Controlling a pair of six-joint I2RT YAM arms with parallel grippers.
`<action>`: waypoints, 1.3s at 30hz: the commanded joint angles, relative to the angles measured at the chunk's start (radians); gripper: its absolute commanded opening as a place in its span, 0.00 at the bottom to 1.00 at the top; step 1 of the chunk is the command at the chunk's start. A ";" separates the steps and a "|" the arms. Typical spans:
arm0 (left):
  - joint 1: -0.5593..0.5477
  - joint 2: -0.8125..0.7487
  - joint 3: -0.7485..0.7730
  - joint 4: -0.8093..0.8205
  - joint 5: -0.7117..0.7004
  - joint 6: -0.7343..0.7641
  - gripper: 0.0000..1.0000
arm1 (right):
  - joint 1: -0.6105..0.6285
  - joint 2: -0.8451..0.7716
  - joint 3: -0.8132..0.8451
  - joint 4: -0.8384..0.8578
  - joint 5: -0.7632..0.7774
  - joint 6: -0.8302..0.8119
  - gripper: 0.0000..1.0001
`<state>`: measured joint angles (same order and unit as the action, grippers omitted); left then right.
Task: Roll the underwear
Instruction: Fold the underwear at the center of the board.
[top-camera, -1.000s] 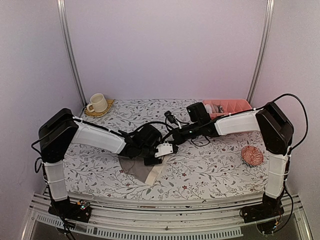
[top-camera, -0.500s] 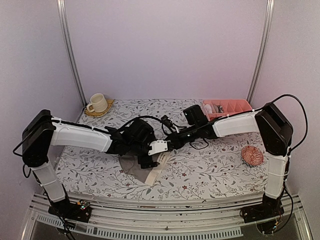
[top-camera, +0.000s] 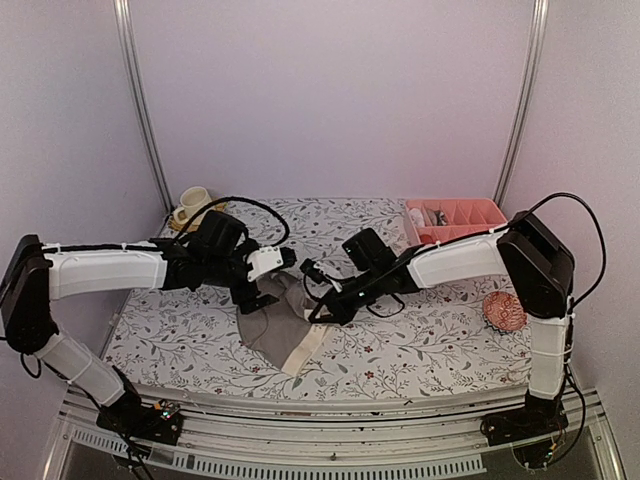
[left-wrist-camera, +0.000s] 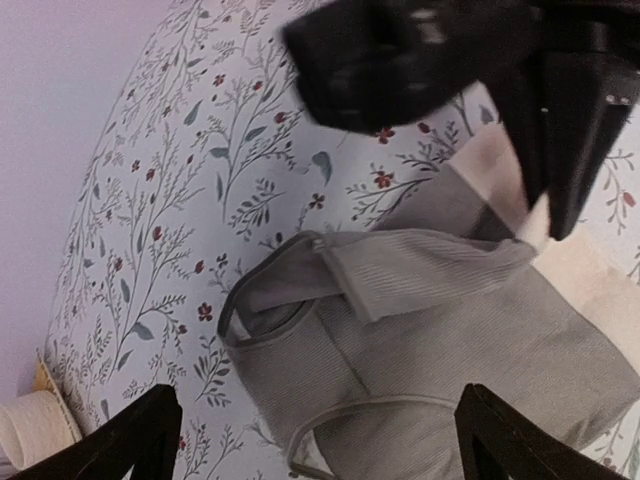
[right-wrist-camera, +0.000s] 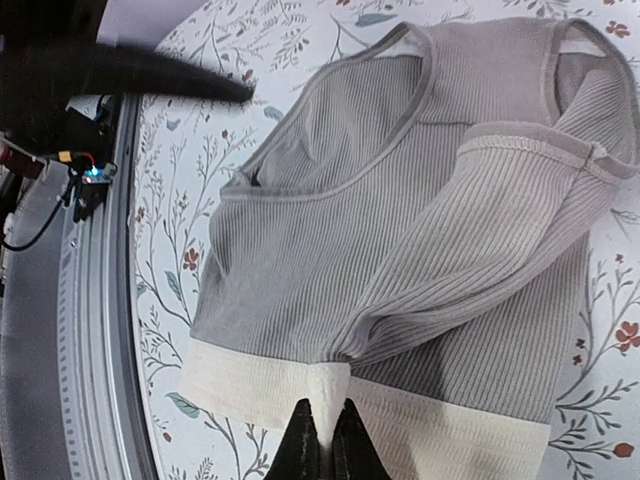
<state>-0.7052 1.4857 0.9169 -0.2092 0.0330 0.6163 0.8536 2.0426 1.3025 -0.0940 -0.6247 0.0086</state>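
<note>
Underwear (top-camera: 283, 330), taupe with a cream waistband, lies on the table (top-camera: 420, 345) near the front edge, a bit left of middle. It is partly folded, with one ribbed side pulled diagonally across the body. Right gripper (right-wrist-camera: 322, 445) is closed, pinching a bit of the cream waistband between its tips. Left gripper (top-camera: 258, 294) is spread wide with nothing in it, hovering at the underwear's far left edge; whether it touches the cloth is unclear. Cup (top-camera: 193, 206) is at the far left corner and a pink tray (top-camera: 470, 209) at the far right corner. Pink dish (top-camera: 504, 311) sits by the right edge, well apart from the underwear.
</note>
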 joint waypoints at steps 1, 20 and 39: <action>0.096 0.004 0.009 0.014 -0.020 -0.014 0.98 | 0.054 0.044 0.030 -0.102 0.101 -0.097 0.03; 0.274 0.594 0.685 -0.370 0.378 -0.213 0.99 | 0.085 0.024 -0.043 -0.062 0.183 -0.116 0.05; 0.228 0.663 0.708 -0.507 0.465 -0.280 0.98 | 0.102 0.057 -0.040 -0.106 0.276 -0.148 0.06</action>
<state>-0.4736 2.1647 1.6478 -0.6781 0.5102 0.3836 0.9493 2.0830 1.2778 -0.1497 -0.4210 -0.1295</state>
